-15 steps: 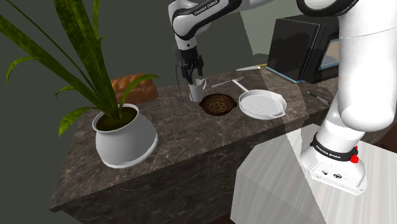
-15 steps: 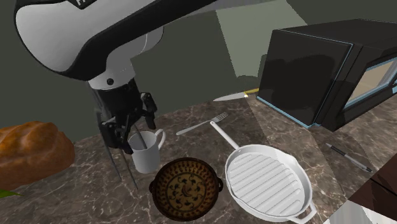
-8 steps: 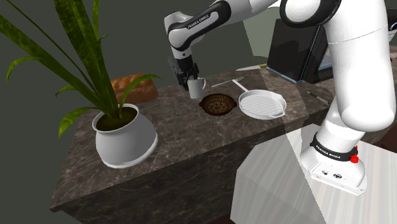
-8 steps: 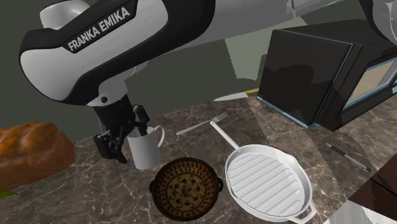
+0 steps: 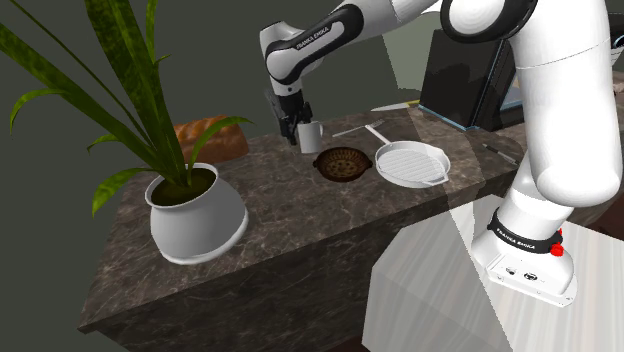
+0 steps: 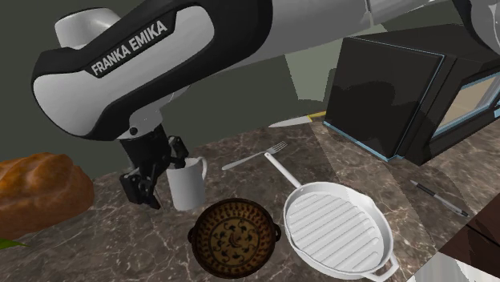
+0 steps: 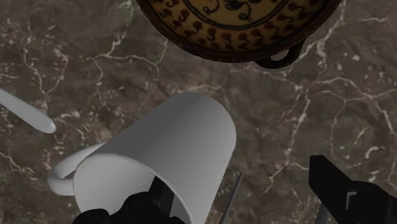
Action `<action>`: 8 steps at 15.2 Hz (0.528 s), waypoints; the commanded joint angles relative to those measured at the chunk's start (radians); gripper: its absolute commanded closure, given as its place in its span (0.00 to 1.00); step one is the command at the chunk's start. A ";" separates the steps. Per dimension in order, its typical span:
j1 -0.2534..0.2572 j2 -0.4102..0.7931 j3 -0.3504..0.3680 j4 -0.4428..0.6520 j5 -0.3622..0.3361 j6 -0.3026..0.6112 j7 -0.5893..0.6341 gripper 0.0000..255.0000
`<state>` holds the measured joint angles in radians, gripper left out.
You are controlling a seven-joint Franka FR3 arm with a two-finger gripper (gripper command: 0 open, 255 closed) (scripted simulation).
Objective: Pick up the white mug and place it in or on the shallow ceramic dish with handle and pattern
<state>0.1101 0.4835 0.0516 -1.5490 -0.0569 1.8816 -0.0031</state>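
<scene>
Arm (image 6: 132, 46) lettered "FRANKA EMIKA" over a white mug (image 6: 186, 186) on marble counter (image 6: 120, 236).
The gripper (image 7: 236, 177) has its fingers spread wide, one inside the mug's mouth, clasping nothing; mug sits just beside the patterned dish (image 6: 234, 237).

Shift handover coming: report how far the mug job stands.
Done: black gripper is at the white handled mug, open fingers astride its wall. In hand: the grasp, not closed. Left: lift mug, set it in the brown patterned round dish.
</scene>
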 commanded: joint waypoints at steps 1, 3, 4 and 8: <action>0.001 0.013 0.001 -0.006 0.001 0.001 0.000 0.00; 0.001 0.011 0.001 -0.014 0.001 0.007 0.000 1.00; 0.000 0.015 0.000 -0.009 0.001 0.006 -0.001 1.00; 0.001 0.015 0.001 -0.013 0.001 0.009 0.001 1.00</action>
<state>0.1113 0.4960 0.0520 -1.5598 -0.0568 1.8902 -0.0011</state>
